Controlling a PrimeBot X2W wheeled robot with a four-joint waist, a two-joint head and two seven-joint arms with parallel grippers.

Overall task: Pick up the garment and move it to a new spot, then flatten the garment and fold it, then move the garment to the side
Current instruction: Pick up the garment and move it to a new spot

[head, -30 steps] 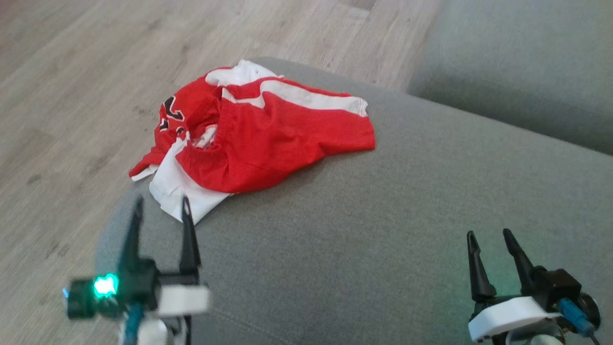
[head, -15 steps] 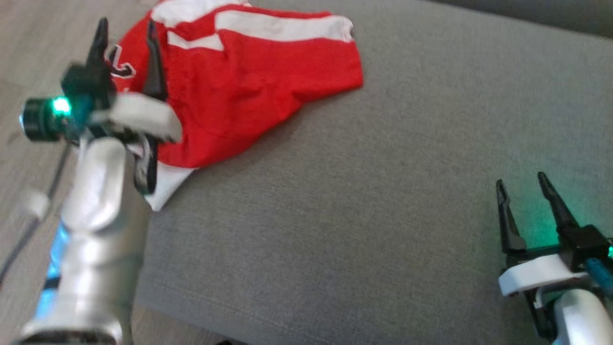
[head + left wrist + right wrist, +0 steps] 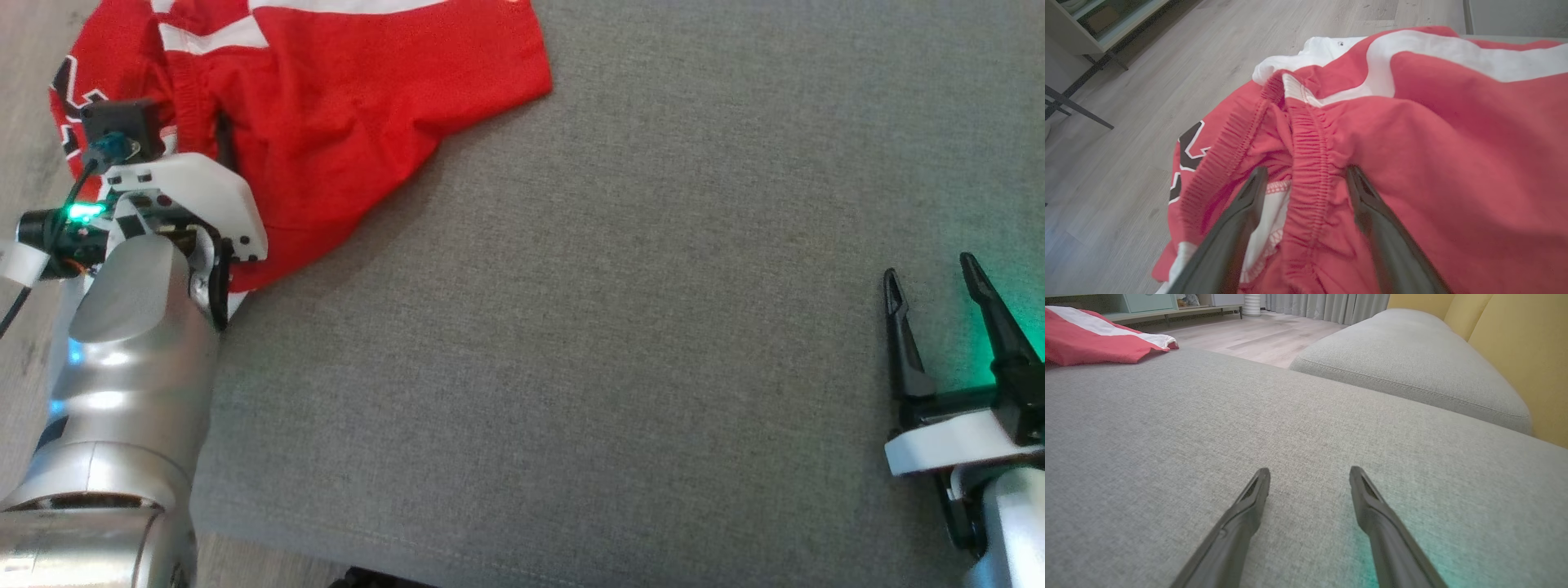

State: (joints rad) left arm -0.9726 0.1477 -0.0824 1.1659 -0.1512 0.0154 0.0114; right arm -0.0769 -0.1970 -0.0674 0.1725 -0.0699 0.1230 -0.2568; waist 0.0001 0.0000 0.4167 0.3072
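My wide-spread left tool [image 3: 1306, 170] straddles the waistband [image 3: 1306, 134] of the crumpled red-and-white cloth shorts [image 3: 1453, 143]; closing may, I think, snag one layer only.

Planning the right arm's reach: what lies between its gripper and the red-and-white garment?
Bare grey fabric cushion, from right gripper to crumpled red-and-white garment; head and right wrist views.

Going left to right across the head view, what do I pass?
In order: left arm → red garment → grey cushion → right gripper, fingers apart.
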